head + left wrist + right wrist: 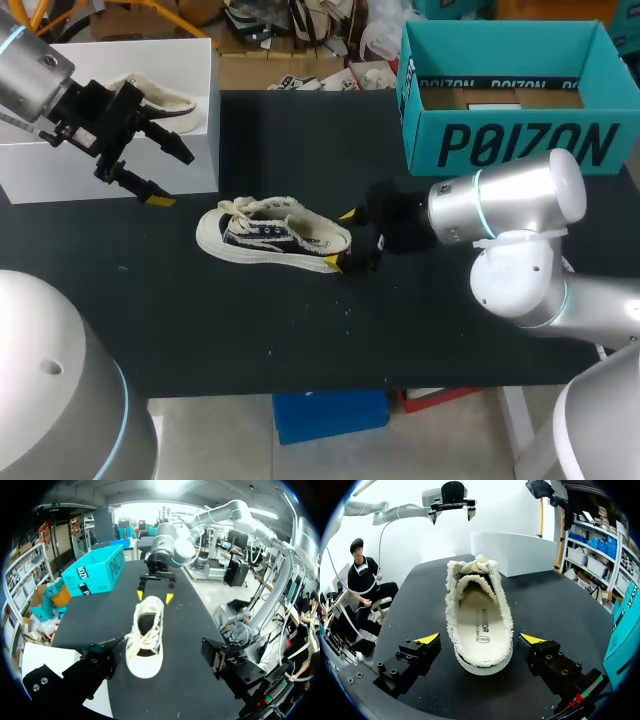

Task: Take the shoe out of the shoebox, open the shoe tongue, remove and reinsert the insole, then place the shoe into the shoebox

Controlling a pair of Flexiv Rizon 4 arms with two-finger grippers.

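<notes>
A cream canvas shoe [270, 235] with dark side panels lies on the black table [250, 330], toe to the left. My right gripper [341, 239] is open at its heel, one yellow tip on each side with small gaps. In the right wrist view the shoe [480, 605] opens toward me, its insole [481, 630] inside, and the heel sits between my right gripper's [480, 639] fingers. My left gripper [172, 178] hangs open above the table by the white shoebox [110, 170]. Its wrist view looks down on the shoe [145, 640].
A second shoe [165, 100] sits in the white box at the back left. A teal cardboard box [510, 140] stands open at the back right. The right arm's body [510, 220] covers the table's right side.
</notes>
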